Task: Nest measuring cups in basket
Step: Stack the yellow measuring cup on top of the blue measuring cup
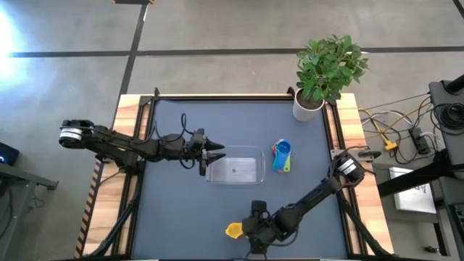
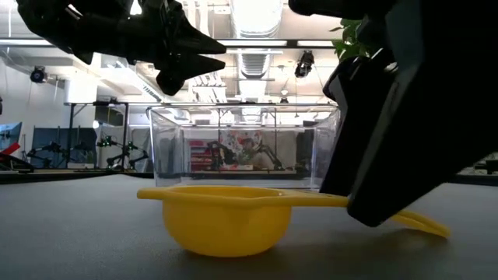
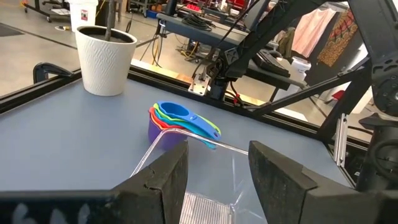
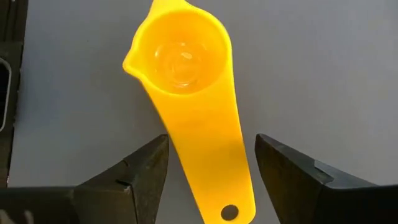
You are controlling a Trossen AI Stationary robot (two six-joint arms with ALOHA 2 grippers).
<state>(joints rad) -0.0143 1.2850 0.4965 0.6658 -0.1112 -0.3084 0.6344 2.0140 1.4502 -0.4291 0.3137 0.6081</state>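
yellow cup [image 4: 186, 93] handle between right pincer [image 4: 211, 180] fingers, released, not touching

Right pincer [image 1: 245, 230] open around yellow cup [image 1: 233, 230] handle; basket [image 1: 234, 169] central.

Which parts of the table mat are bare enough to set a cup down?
Bare: the dark mat near the left front corner, and the strip between the clear plastic basket and white plant pot. Crowded: around the yellow measuring cup under the right tool, and the nested cup stack.
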